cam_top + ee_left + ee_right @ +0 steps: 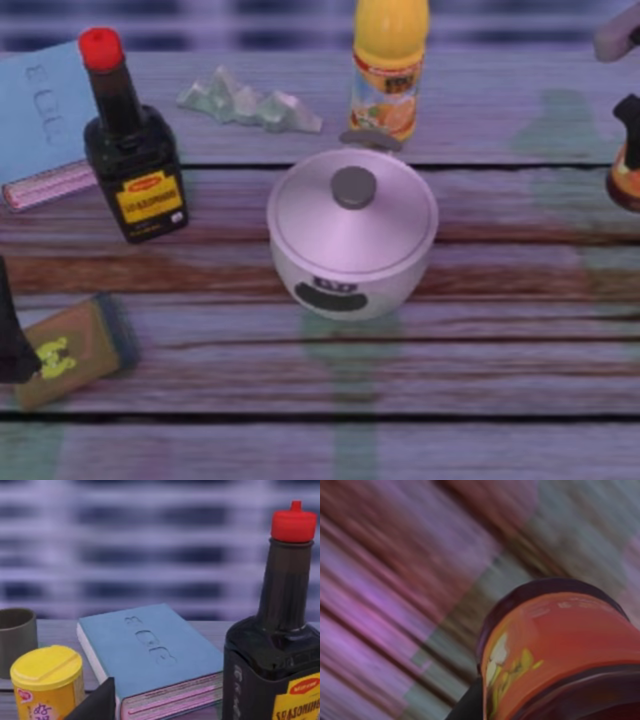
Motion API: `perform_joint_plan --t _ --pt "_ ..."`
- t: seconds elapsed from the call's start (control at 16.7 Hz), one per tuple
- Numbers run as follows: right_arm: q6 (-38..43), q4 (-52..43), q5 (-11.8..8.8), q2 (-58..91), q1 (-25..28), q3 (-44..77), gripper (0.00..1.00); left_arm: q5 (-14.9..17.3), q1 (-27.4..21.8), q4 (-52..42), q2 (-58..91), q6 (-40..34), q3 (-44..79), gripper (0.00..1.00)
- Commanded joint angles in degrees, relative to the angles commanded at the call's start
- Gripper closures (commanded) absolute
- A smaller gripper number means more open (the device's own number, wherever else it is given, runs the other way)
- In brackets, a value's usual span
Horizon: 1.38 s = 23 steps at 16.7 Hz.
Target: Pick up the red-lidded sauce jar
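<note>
Way off to the right of the white lidded pot (351,232), at the edge of the top view, we've got our right gripper (628,120) sitting right on the red-lidded sauce jar (624,180); the right wrist view is filled with its orange label band (560,645), but we can't tell whether the fingers are actually closed on it. Our left gripper (12,330) is parked left of the pot, next to a brown sponge (75,350), fingers not readable either. Behind-left of the pot stands the tall dark bottle (130,150) on the surface (300,370).
</note>
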Motion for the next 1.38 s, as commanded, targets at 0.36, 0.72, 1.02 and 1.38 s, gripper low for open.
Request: perform_joint_plan --t 0.36,0.72,1.02,1.38 --pt "0.1 0.6 0.0 -1.5 -0.3 -1.6 1.00 0.0 0.0 0.0 0.0 0.0 0.0 0.00" --pt "9.3 2.6 1.0 -1.2 2.2 -2.8 1.00 0.0 0.0 0.0 0.0 0.0 0.0 0.00" --pt "27.9 6.0 2.9 -0.5 7.4 -6.0 1.00 0.0 0.0 0.0 0.0 0.0 0.0 0.00" --pt "50.8 10.4 5.3 0.0 13.5 -9.9 1.00 0.0 0.0 0.0 0.0 0.0 0.0 0.00"
